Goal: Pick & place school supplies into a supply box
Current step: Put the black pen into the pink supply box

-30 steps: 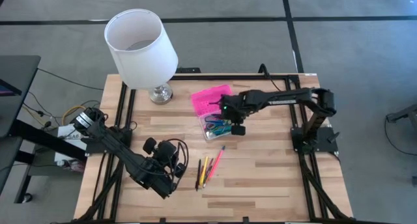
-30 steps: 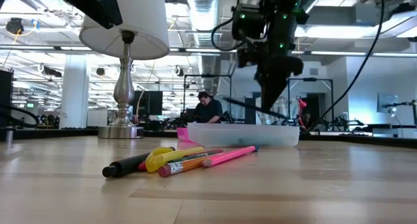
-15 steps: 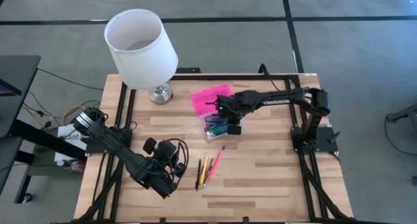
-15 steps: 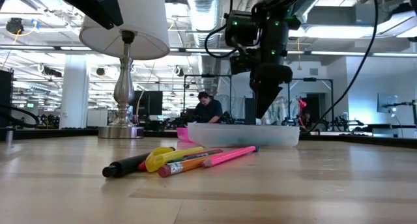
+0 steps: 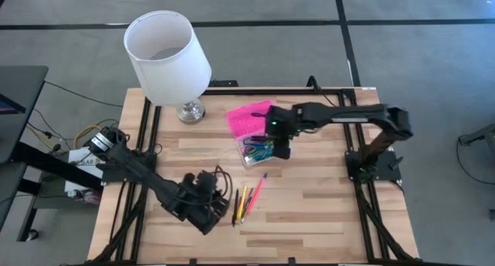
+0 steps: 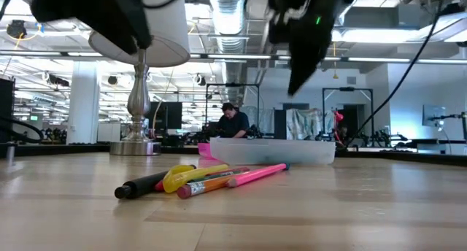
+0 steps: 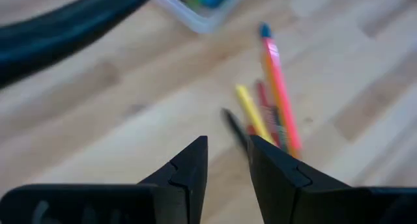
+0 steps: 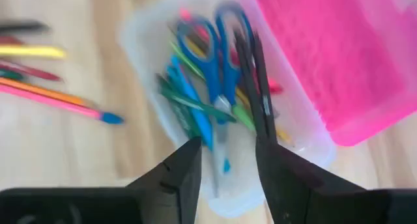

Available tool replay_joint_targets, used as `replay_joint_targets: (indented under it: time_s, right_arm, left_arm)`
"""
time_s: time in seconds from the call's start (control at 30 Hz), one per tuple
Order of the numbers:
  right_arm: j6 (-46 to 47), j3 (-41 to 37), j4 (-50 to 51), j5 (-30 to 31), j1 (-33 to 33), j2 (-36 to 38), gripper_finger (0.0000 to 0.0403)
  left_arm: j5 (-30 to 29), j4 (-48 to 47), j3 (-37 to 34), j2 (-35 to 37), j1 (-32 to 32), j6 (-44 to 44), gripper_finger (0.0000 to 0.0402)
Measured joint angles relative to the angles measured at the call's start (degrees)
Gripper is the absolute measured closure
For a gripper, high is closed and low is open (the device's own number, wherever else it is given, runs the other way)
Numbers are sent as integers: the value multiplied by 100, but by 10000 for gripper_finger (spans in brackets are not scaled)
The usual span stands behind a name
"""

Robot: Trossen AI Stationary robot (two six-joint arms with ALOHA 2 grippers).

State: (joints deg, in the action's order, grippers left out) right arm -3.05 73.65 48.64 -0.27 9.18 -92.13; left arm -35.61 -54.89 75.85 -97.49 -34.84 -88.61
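Note:
The supply box's clear base point(image 5: 259, 148) stands on the table with its pink lid point(image 5: 251, 117) lying open on the far side. In the base lie blue-handled scissors point(image 8: 218, 61), a black pen point(image 8: 259, 94) and green and blue pens. My right gripper point(image 8: 227, 160) hangs open above the base point(image 6: 271, 150), with nothing between its fingers. Several loose pens and pencils point(image 5: 246, 198) lie side by side on the wood nearer the front: black, yellow, orange and a pink one with a blue tip point(image 7: 277, 81). My left gripper point(image 7: 227, 155) stands open just left of them point(image 5: 220, 206), holding nothing.
A white-shaded lamp point(image 5: 166, 53) stands on its metal foot point(image 5: 190, 110) at the far left of the table. Black frame rails point(image 5: 147, 134) run along both table sides. Bare wood point(image 5: 309, 212) stretches right of the loose pens. A person sits far off in the room point(image 6: 233, 123).
My right gripper has risen from just above the box base to well above it. My left gripper has moved down and toward the table's front edge, closing in on the loose pens. The pens on the table and the box have stayed put.

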Motion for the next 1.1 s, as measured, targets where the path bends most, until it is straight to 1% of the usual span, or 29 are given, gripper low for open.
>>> replay_joint_targets:
  time_s: [0.1,0.17,0.33,0.43,0.5,0.63,0.8,0.97,1.1]
  right_arm:
    - [12,0,25,6,-219,597,269]
    - [161,0,38,52,-385,997,273]
    - [677,0,109,424,-839,1938,282]
    - [953,0,245,673,-1233,2403,283]
    - [1133,0,372,828,-1550,2642,283]
    - [1481,2,558,1253,-2270,2979,283]
    - [2008,4,812,2031,-3204,3236,283]
    - [2555,4,1139,2676,-3991,3301,283]
    - [2921,2,1372,3058,-4446,3288,283]
  left_arm:
    - [319,1096,-362,0,146,389,299]
    - [505,1535,-538,0,242,484,299]
    - [817,1912,-833,-2,478,480,299]
    - [983,2088,-896,-110,658,493,299]
    - [1145,2225,-904,-219,787,664,299]
    - [1572,2668,-902,-508,1046,955,299]
    - [1824,2779,-902,-802,1243,954,292]
    - [2096,2845,-901,-958,1348,938,254]
    - [2142,2905,-900,-960,1410,926,221]
